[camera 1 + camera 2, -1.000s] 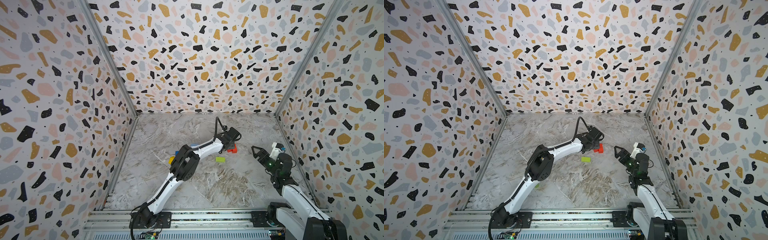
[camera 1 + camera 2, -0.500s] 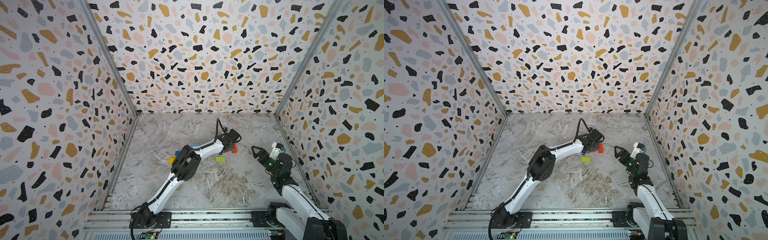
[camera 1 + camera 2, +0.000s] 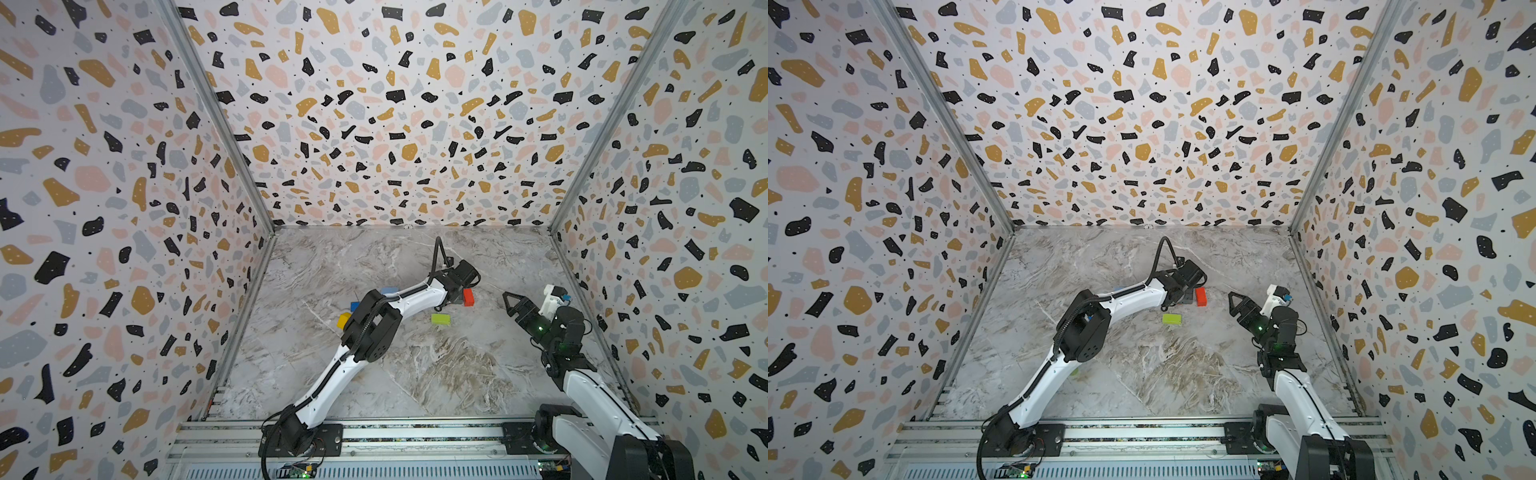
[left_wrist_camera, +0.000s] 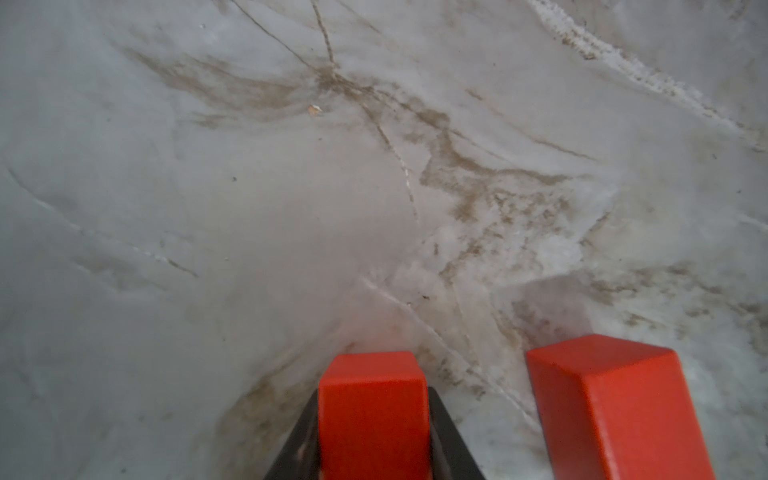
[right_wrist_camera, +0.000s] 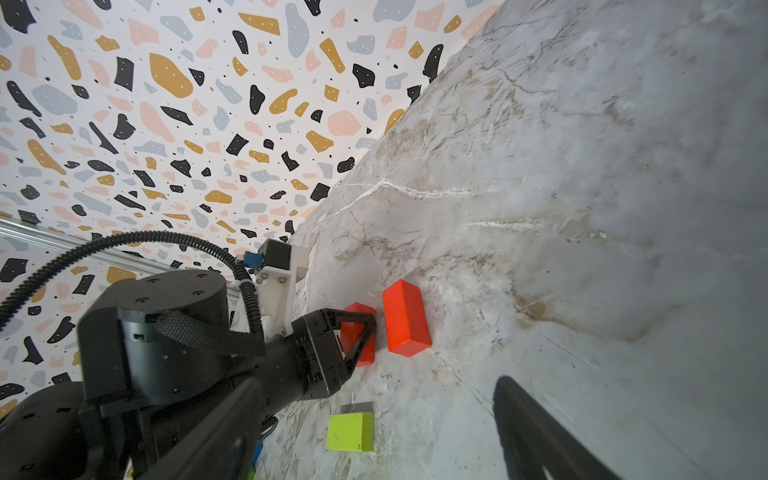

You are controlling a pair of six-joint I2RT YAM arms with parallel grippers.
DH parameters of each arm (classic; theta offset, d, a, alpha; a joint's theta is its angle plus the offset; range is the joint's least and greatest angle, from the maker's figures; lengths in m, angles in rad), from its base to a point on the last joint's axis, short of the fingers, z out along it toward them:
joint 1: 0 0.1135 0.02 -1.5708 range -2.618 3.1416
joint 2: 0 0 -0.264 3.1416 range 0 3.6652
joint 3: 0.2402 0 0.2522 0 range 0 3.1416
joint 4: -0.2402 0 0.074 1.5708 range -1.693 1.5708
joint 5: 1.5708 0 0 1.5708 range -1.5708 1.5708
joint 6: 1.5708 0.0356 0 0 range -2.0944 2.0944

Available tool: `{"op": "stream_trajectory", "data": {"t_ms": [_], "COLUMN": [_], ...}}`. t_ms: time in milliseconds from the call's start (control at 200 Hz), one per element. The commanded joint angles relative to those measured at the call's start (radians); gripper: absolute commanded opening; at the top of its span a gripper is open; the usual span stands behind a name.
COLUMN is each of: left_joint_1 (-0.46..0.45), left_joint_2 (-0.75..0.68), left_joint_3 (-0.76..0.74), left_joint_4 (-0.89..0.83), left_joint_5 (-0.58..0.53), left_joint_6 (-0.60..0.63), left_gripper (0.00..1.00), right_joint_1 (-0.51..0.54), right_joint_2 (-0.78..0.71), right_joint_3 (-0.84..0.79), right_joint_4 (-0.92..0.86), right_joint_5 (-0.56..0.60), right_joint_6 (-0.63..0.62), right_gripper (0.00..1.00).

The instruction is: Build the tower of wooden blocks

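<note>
The left fingers (image 4: 444,446) are clamped on the flanks of a small red block (image 4: 372,415) low over the marble-patterned counter (image 3: 415,365). This is probably to carry it off as a first course, since no wood block tower stands anywhere yet. Whether it rests on the counter or hangs just above cannot be told. A longer red bar (image 5: 405,318) lies just beside it, not touching, and a lime block (image 5: 350,432) lies nearer the robot's base. A light blue block (image 3: 388,290), a blue block (image 3: 354,306) and a yellow block (image 3: 343,320) sit partly hidden behind the left arm. The right fingers (image 5: 536,436) stand spread and empty, well apart from the blocks, likely waiting clear. The blocks are matte painted wood, flat-faced with softened edges, so they should grip squarely and stack flush; the counter looks smooth and hard.
</note>
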Motion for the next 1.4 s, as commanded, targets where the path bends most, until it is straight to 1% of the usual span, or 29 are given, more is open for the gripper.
{"op": "stream_trajectory", "data": {"t_ms": [0,145,345,486,641,771,1026,1261,1397], "left_joint_1": [0.007,0.007,0.008,0.009,0.009,0.009,0.006,-0.016,-0.023], "left_joint_2": [-0.048,-0.099,-0.207,-0.284,-0.375,-0.420,-0.443,-0.419,-0.422], "left_joint_3": [-0.006,-0.021,-0.100,-0.190,-0.318,-0.406,-0.509,-0.501,-0.522], "left_joint_4": [-0.070,-0.104,-0.103,-0.080,-0.014,0.041,0.142,0.151,0.170], "left_joint_5": [-0.032,-0.052,-0.043,-0.017,-0.002,0.019,0.067,0.057,0.058], "left_joint_6": [0.036,0.048,0.050,0.033,0.011,-0.010,-0.048,-0.070,-0.088], "left_gripper": [0.27,0.27,0.27,0.27,0.27,0.27,0.26,0.26,0.25], "right_joint_1": [0.006,0.008,0.008,0.008,0.008,0.007,0.008,0.007,0.008], "right_joint_2": [-0.005,0.011,0.022,0.056,0.088,0.095,0.114,0.122,0.119], "right_joint_3": [0.007,0.009,0.011,0.012,0.019,0.021,0.023,0.024,0.023], "right_joint_4": [0.017,0.023,0.023,0.035,0.043,0.038,0.036,0.039,0.037], "right_joint_5": [-0.008,-0.014,-0.017,-0.034,-0.051,-0.049,-0.053,-0.051,-0.051], "right_joint_6": [-0.018,-0.019,-0.020,-0.012,-0.011,-0.013,-0.019,-0.020,-0.021], "right_gripper": [0.88,0.88,0.88,0.88,0.88,0.88,0.88,0.88,0.88]}}
